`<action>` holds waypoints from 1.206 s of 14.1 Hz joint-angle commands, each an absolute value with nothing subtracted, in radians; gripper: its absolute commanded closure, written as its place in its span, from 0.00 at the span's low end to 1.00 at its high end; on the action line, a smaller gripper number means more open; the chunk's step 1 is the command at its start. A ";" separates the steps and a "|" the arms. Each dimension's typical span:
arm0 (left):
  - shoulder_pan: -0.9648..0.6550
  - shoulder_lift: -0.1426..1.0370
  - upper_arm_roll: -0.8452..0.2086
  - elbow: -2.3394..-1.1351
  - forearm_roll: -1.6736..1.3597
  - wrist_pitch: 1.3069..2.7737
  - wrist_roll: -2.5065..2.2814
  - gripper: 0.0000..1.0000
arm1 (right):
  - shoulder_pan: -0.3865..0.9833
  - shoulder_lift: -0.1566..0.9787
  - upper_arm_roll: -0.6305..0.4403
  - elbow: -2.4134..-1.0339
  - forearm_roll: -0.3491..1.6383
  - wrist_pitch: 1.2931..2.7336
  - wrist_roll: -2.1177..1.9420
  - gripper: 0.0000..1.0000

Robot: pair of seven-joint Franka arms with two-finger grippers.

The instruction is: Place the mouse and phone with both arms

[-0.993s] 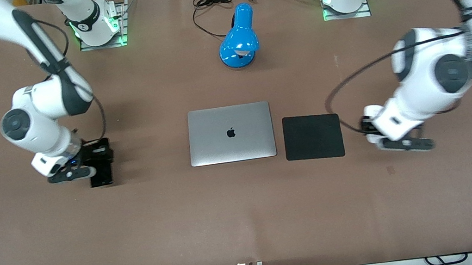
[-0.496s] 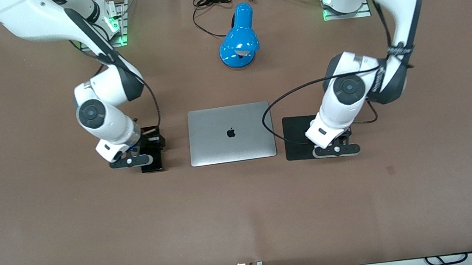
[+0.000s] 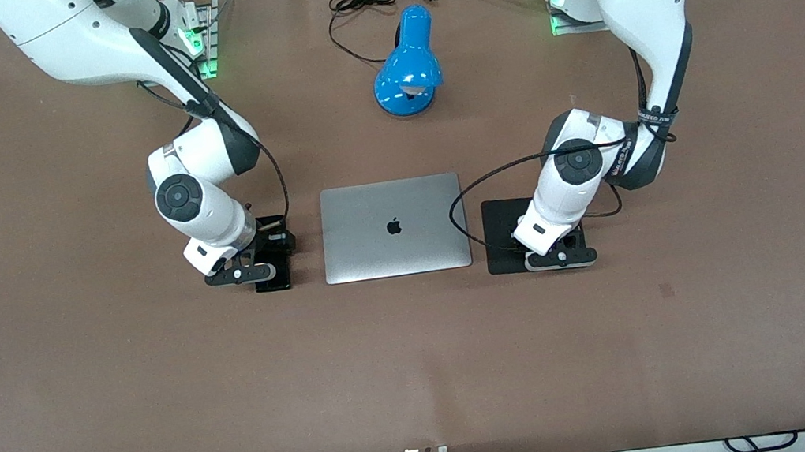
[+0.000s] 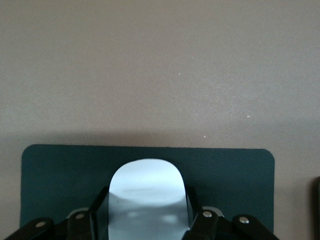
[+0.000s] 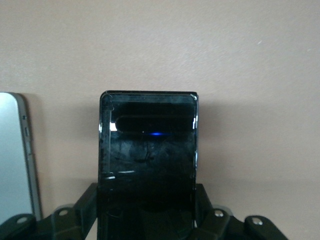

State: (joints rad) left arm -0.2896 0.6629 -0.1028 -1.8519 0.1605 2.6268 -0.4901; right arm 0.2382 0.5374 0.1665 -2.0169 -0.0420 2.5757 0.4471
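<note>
While both arms reached down toward the middle of the brown table, each one carried its own object beside the closed silver laptop. The left gripper hung low over the black square pad, at the edge of the pad that lies toward the left arm's end of the table, and its fingers were clamped on the flanks of the white mouse. In the left wrist view the mouse sat between the two fingers with its rounded front reaching over the dark pad; whether it was touching the pad or held just above it could not be told. The right gripper was down at the laptop's edge toward the right arm's end of the table, its fingers closed on the long edges of the black phone. The phone lay flat with its glossy face up, parallel to the laptop's edge and just beside it with a strip of bare table between them. A blue desk lamp stood farther from the front camera than the laptop, its black cord looped toward the robots' bases.
</note>
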 commanded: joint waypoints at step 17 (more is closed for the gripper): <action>-0.141 0.137 -0.100 -1.618 0.154 1.680 -0.103 0.00 | -0.092 0.095 0.160 -1.849 -0.057 2.018 0.148 0.00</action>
State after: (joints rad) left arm -0.1521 0.1956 -0.0871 -1.6036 0.1641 1.7076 -0.1297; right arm -0.0512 0.1249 0.1454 -1.9303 -0.0557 2.1617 0.2346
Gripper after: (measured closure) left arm 0.000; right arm 0.000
